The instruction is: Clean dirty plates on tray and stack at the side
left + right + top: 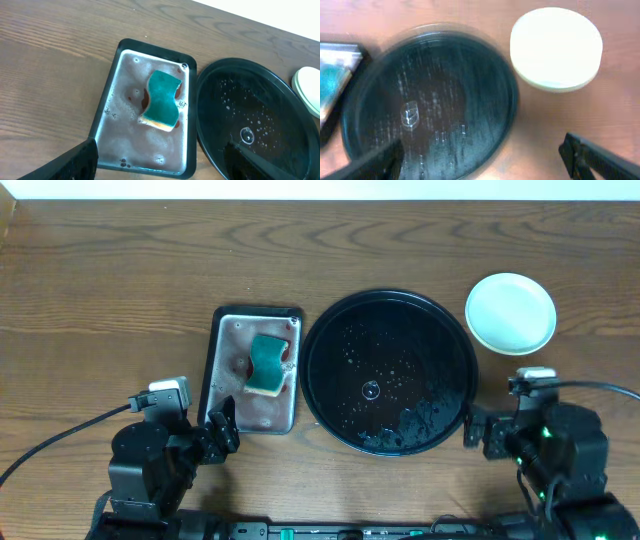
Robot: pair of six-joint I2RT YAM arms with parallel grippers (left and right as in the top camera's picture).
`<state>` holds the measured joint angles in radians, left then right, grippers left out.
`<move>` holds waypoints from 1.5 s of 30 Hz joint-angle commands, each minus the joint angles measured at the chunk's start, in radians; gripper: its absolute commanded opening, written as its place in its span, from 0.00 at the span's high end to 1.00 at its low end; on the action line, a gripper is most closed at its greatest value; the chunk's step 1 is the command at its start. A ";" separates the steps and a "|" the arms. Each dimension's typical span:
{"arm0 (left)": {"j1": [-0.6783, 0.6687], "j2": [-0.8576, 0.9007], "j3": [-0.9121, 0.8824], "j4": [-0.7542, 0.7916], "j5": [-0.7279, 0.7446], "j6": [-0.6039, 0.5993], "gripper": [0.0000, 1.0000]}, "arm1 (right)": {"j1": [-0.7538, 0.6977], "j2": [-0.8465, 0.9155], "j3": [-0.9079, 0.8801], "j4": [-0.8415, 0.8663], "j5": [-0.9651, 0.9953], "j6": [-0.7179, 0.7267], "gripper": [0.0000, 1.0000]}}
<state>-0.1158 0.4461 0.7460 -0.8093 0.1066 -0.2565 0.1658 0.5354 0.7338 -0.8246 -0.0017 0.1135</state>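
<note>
Observer: Sponge point(266, 365) first. It lies in the grey pan point(235, 408), left of the table's middle, in reddish soapy water. The left gripper point(160, 145) hangs by the near edge, just short of that pan, its fingers spread wide with nothing between them.
Operator: And the tray point(380, 335)?
Observer: It's in the middle of the table, just beside the pan's right side. It's wet and beaded with droplets, and there's no plate on it.
Operator: So where are the plates point(510, 312)?
Observer: On the bare wood just off the tray's far right rim, toward the table's right edge. A pale one is on top and looks clean. How many lie under it I cannot tell.
Operator: Right claw?
Observer: The right gripper point(482, 142) is by the near edge, beside the tray's near right rim, spread wide and empty. The plates lie ahead of it toward the far edge, near but apart.
Operator: Which step, then?
Observer: I'd judge the washing and stacking done. If anything is left, it's squaring the pile, which would call for the right claw to reach forward and close gently on a rim
</note>
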 commanded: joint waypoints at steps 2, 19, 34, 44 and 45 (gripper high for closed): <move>0.002 -0.003 -0.013 0.000 0.006 0.019 0.20 | -0.026 -0.141 -0.129 0.181 0.008 -0.025 0.01; 0.002 -0.003 -0.013 0.000 0.006 0.020 0.19 | -0.092 -0.531 -0.716 0.903 -0.036 -0.044 0.01; 0.002 -0.003 -0.013 0.000 0.006 0.020 0.19 | -0.093 -0.526 -0.728 0.755 -0.074 -0.085 0.01; 0.002 -0.003 -0.013 0.000 0.006 0.020 0.19 | -0.093 -0.526 -0.728 0.755 -0.074 -0.085 0.01; 0.002 -0.003 -0.013 0.000 0.006 0.020 0.19 | -0.093 -0.526 -0.728 0.755 -0.074 -0.085 0.01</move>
<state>-0.1158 0.4461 0.7418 -0.8104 0.1066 -0.2562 0.0822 0.0166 0.0067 -0.0662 -0.0608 0.0406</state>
